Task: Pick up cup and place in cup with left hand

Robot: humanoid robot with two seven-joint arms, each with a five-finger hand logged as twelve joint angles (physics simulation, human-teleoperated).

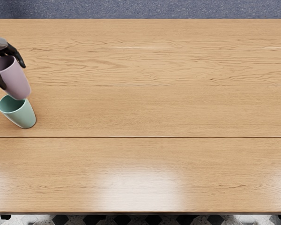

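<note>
Head view. Left hand (1,47), entering at left edge: fingers clamped on mauve cup (17,82) near its rim. Mauve cup upright or nearly so, its base overlapping far rim of green cup (24,115) in this line of sight; contact between cups cannot be told. Green cup stands on desk (154,105), mouth up. Step in hand, as judged: carry to green cup, grasp made, nesting not yet done. Next move, as judged: centre mauve base over green mouth, lower straight, then release; off-centre descent could tip green cup.
</note>
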